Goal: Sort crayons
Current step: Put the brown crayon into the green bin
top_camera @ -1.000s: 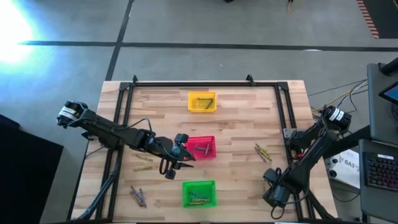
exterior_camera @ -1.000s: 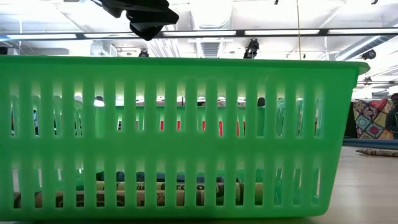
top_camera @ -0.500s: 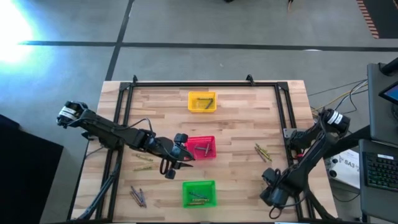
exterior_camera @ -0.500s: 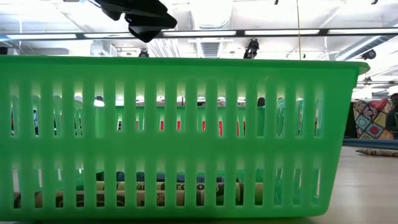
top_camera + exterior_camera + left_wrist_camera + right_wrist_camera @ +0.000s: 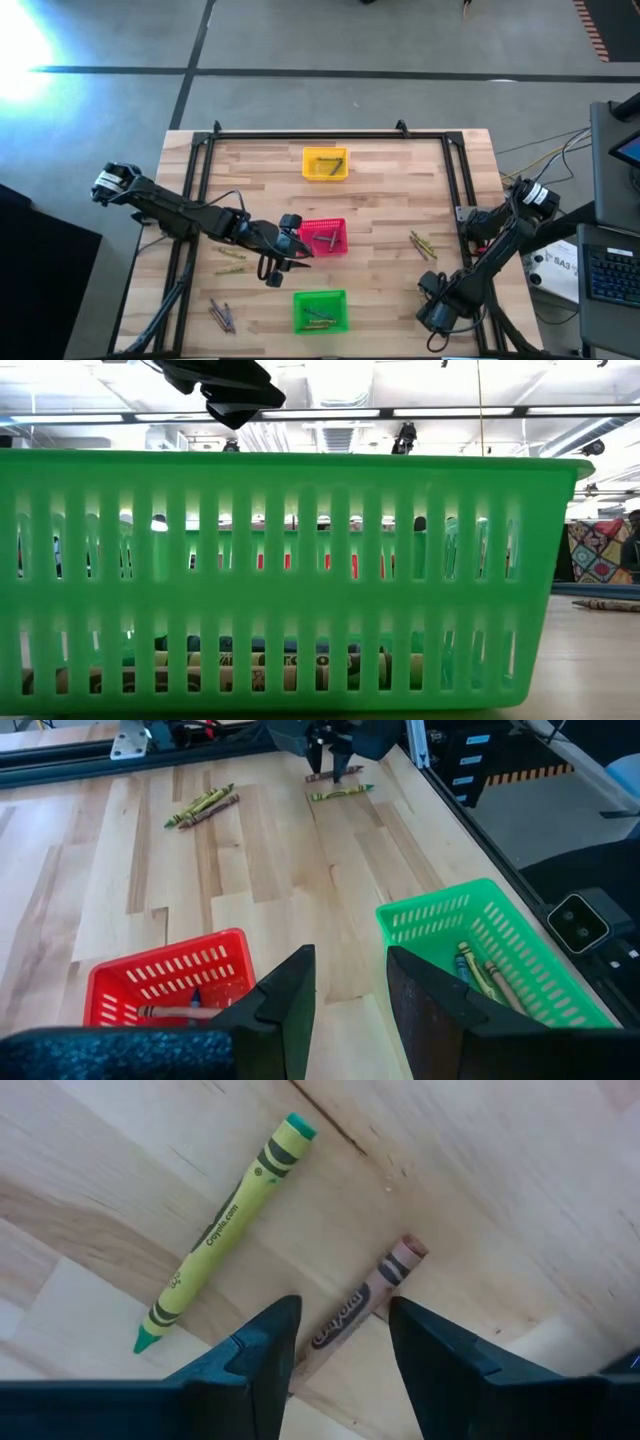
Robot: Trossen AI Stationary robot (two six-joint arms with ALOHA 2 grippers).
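Wood-plank tabletop [image 5: 380,200] w/ a black frame round it, on a grey concrete floor; ceiling lights and clutter show beyond in the low view.

We have our right pincer [image 5: 340,1350] down low at the near right corner, fingers apart and empty, straddling a reddish-brown crayon [image 5: 365,1302]; a yellow-green crayon [image 5: 222,1232] lies just beside it, not touching. Our left pincer [image 5: 350,1005] hangs open and empty between the red basket [image 5: 325,237] and the green basket [image 5: 320,311].

Other crayons: three right of centre [image 5: 423,244], some left of the red basket [image 5: 230,255], more at near left [image 5: 222,315]. Some already lie in the yellow basket [image 5: 325,164], red and green ones.

Risks, as we judge them:
- Brown crayon lies slanted to the fingers, so closing may roll or skew it, or pinch only one end.
- Neighbour sits close; a fingertip could nudge it or grab both.
- Fingers near the wood: coming down further may scrape the tabletop.
- Spot is close to the edge, so a flicked crayon could roll off.
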